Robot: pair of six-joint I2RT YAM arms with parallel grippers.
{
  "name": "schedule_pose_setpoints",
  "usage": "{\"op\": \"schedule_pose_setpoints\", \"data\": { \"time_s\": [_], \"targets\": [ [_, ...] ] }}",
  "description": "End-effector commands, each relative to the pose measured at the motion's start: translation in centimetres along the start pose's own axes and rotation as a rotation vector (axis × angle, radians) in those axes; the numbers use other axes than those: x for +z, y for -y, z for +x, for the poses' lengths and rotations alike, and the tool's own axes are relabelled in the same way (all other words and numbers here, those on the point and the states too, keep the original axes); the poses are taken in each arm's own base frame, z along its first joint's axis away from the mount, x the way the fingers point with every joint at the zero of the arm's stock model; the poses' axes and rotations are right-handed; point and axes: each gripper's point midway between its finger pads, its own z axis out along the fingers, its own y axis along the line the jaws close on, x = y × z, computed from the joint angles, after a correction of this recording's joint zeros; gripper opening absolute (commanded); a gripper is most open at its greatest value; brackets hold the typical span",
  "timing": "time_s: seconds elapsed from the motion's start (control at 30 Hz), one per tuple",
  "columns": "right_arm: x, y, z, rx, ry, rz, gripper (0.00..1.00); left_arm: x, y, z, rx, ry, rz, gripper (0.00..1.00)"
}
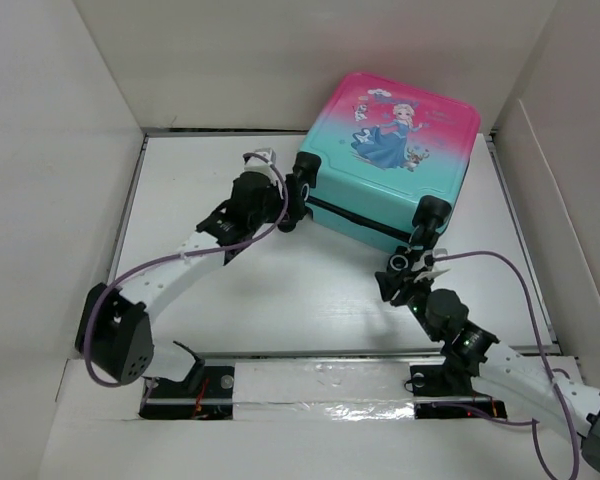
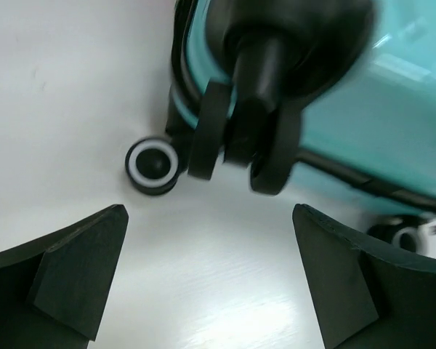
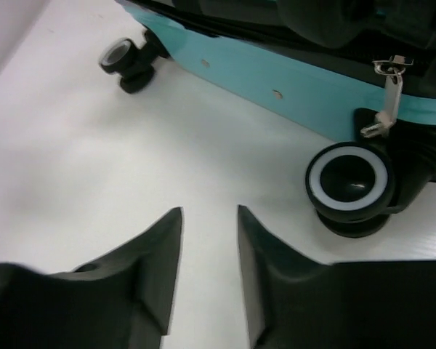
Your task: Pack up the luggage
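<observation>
1. White tabletop (image 1: 240, 300) is filling the middle of the overhead view; pale walls (image 1: 60, 150) are standing around it at the left, the top and the right of the frame.
2. The luggage (image 1: 390, 170) is lying closed and flat on the table, right of centre in the upper half of the overhead view, close to the back wall; its printed face is pointing up, and the shell is fading from pink at the upper edge to teal at the lower edge.
3. The left gripper (image 1: 296, 205) is sitting at the lower left corner of the case, just beside a black caster (image 2: 247, 138); in its wrist view the fingers (image 2: 73, 276) are spreading wide into the lower corners, with only bare table between them; it is released and gripping nothing.
4. That caster is looming, blurred, at the top centre of the left wrist view under the teal shell; a ringed wheel (image 2: 152, 166) is showing at centre left.
5. The right gripper (image 1: 410, 265) is sitting at the lower right corner of the case; in its own view the fingertips (image 3: 149, 262) are drawn near each other, a slim strip of table is showing between them, and they are clamping nothing.
6. A white-ringed wheel (image 3: 349, 182) is resting on the table to the right of those fingertips, near but apart; a metal zipper pull (image 3: 387, 98) is hanging just above it; another wheel (image 3: 123, 58) is showing at the upper left.
7. Purple cables (image 1: 160, 262) are looping along both arms.
</observation>
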Motion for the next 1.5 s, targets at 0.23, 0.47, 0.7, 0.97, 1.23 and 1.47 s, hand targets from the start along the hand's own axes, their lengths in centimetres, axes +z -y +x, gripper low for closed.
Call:
{"op": "schedule_pose_setpoints", "data": {
  "time_s": [0.23,0.47,0.7,0.97,1.23,1.47],
  "targets": [
    [-1.8,-1.9,-3.4,0.035,0.092,-0.102,0.54,4.1,0.8,-0.1,0.268,-0.118,0.04,0.99],
    [-1.7,-2.0,-2.3,0.019,0.053,-0.11,0.54,5.7,1.6,-2.4,0.309,-0.066,0.037,0.98],
    [-1.5,-2.0,-2.7,0.015,0.052,-0.096,0.54,8.0,2.4,-1.3,0.327,-0.152,0.116,0.58],
    [-1.7,-1.1,-4.3,0.004,0.087,-0.025,0.51,6.2,0.6,-0.4,0.095,-0.043,0.149,0.0],
    [-0.3,-3.4,-7.1,-0.166,0.076,-0.104,0.13,-0.4,-3.0,1.1,-0.1,0.118,0.077,0.0],
    [2.3,-5.3,-8.7,-0.269,0.037,-0.158,0.08,-4.5,-0.9,3.0,-0.173,0.136,0.202,0.0]
  ]
}}
